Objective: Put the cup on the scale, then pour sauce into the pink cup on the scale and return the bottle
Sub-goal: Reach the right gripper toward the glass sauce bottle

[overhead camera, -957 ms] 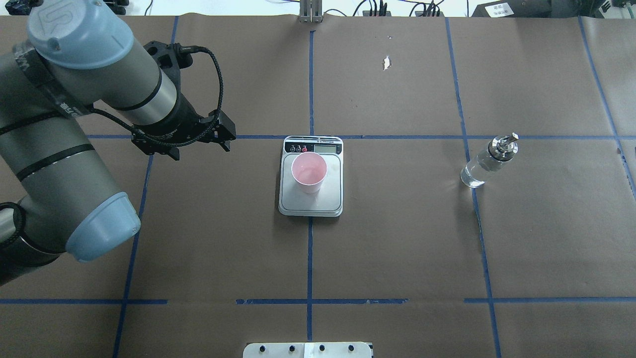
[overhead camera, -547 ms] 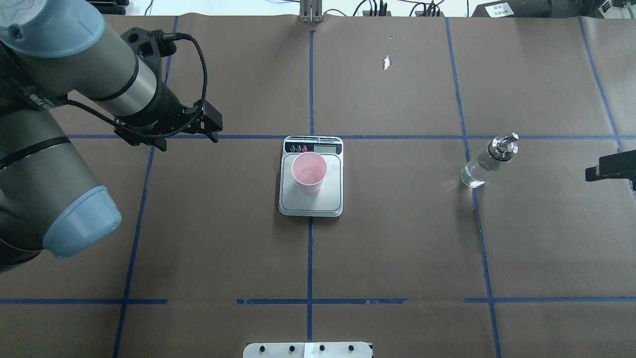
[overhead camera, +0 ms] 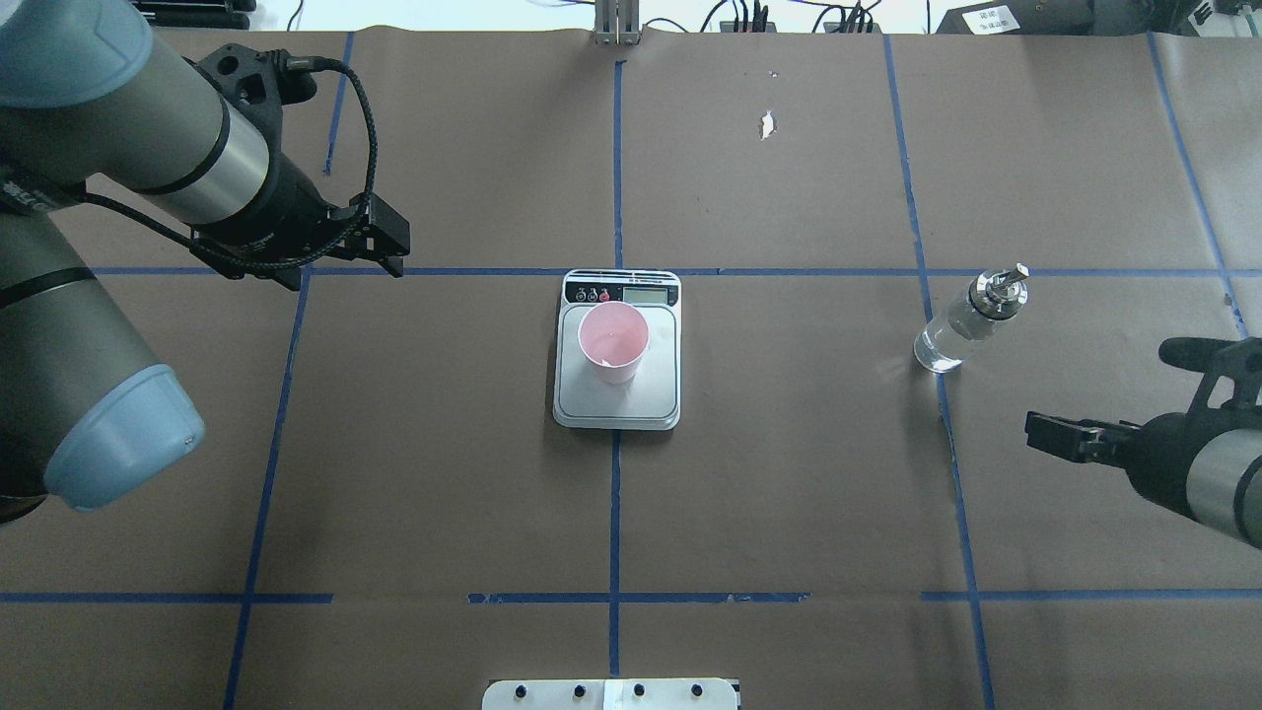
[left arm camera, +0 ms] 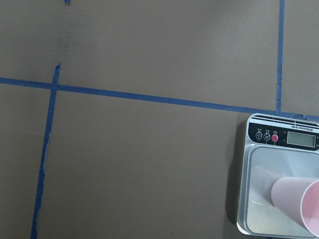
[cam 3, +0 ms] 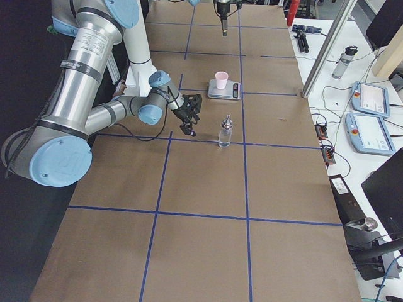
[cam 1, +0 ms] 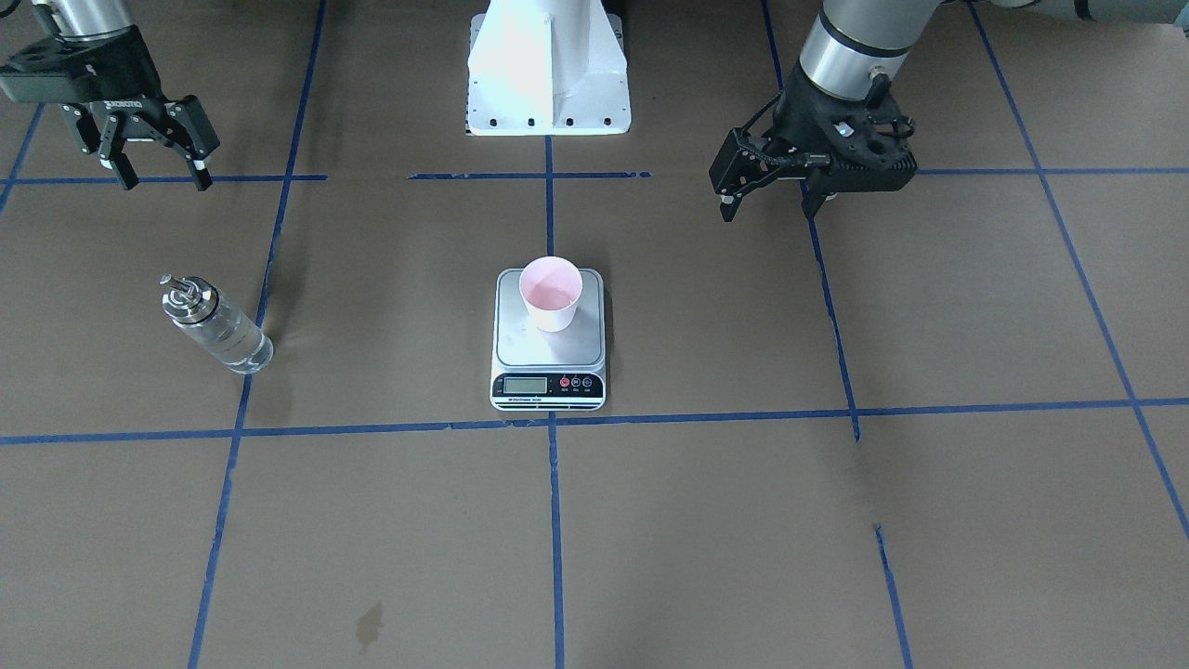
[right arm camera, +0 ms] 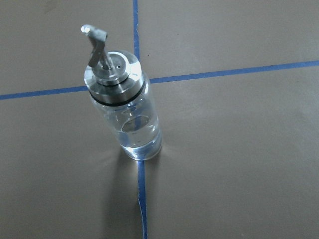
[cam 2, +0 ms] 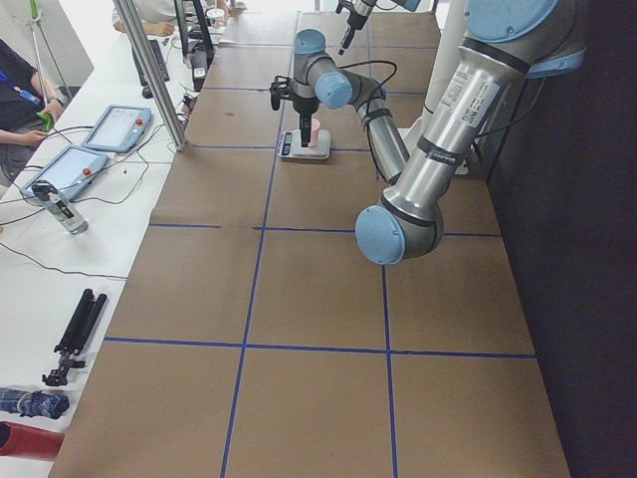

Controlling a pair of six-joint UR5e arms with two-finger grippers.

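You see the small pale pink tapered cup [overhead camera: 612, 340] standing upright on the flat silver-grey digital scale [overhead camera: 616, 402], mid-way along the brown desk [overhead camera: 789, 493]. The clear glass bottle [overhead camera: 961, 325] with its metal spout stands on a blue tape line [overhead camera: 954, 444], well to the scale's right, with colourless liquid [right arm camera: 141, 135] inside. Your left hand [cam 1: 769, 209] hangs empty with fingers wide. Your right hand [cam 1: 163, 178] is also wide, near the bottle but apart from it.
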